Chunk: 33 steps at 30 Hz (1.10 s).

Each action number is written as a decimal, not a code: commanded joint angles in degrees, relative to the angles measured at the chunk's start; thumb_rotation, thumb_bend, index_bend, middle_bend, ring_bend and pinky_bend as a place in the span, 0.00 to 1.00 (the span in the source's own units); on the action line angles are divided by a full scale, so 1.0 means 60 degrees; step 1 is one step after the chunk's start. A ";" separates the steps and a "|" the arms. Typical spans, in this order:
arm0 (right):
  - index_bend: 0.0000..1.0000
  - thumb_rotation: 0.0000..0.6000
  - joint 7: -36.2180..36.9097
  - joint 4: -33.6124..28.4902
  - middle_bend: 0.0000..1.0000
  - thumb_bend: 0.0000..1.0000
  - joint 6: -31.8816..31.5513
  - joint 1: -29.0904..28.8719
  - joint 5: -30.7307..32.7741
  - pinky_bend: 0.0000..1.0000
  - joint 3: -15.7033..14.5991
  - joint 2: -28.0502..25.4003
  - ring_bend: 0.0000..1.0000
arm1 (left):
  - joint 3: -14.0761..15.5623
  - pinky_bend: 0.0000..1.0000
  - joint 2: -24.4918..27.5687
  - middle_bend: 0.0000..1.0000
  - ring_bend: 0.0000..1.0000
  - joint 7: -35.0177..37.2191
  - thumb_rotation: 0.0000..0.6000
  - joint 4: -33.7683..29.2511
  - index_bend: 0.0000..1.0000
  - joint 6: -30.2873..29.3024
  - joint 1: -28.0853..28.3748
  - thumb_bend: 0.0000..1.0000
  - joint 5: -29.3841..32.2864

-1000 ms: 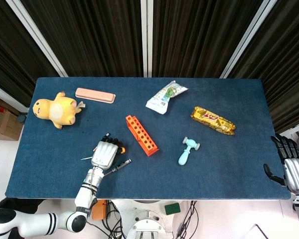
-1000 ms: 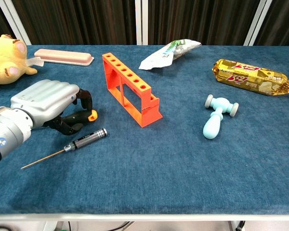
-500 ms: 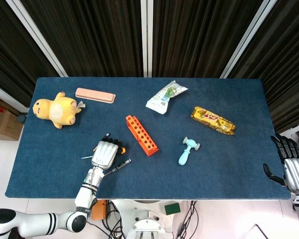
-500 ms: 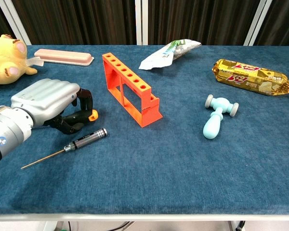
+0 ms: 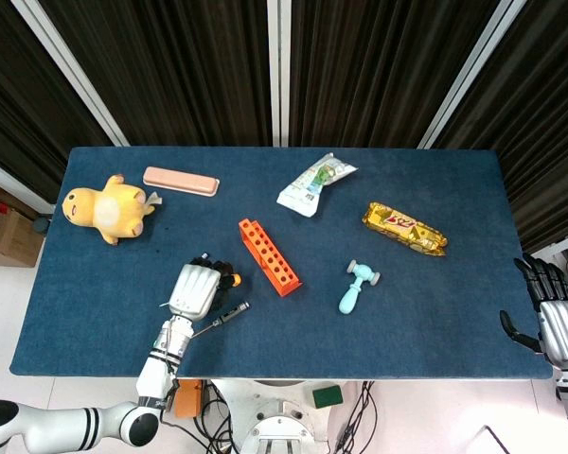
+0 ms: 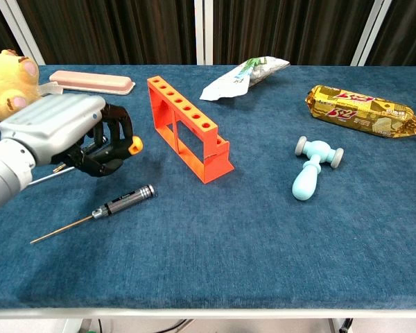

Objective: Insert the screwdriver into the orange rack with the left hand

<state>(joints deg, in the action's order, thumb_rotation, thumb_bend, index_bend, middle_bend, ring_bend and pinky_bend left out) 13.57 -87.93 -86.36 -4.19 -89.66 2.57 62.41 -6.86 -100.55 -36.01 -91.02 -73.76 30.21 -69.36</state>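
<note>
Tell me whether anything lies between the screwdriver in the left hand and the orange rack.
Nothing visible does. The left hand holds an orange-capped screwdriver just left of the orange rack, with only bare blue table between them. A second, black-handled screwdriver lies nearer the front edge, off that line.

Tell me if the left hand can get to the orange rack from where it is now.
Probably yes. The left hand, holding an orange-tipped screwdriver, sits just beside the orange rack, with only bare table between them. The second screwdriver lies nearer the front edge, out of the way.
</note>
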 commanded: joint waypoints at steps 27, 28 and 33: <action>0.00 1.00 0.0274 0.0135 0.00 0.39 -0.0091 0.0003 -0.0010 0.00 0.0026 -0.0033 0.00 | -0.2976 0.40 0.1196 0.52 0.47 0.6747 1.00 -0.2023 0.54 -0.0108 0.0497 0.35 -0.0367; 0.00 1.00 0.0286 0.0143 0.00 0.39 -0.0081 0.0000 -0.0010 0.00 0.0023 -0.0035 0.00 | -0.3086 0.40 0.1157 0.52 0.47 0.6774 1.00 -0.2057 0.54 -0.0081 0.0576 0.35 -0.0288; 0.00 1.00 0.0327 0.0164 0.00 0.39 -0.0046 -0.0019 0.0010 0.00 0.0033 -0.0035 0.00 | -0.3594 0.41 0.0829 0.52 0.47 0.6745 1.00 -0.2141 0.54 -0.0025 0.1007 0.35 0.0240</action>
<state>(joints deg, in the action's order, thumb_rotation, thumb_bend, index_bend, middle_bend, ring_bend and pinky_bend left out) 15.53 -86.95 -86.64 -4.30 -89.60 2.76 62.20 -27.67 -94.80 4.32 -103.78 -74.04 35.50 -68.71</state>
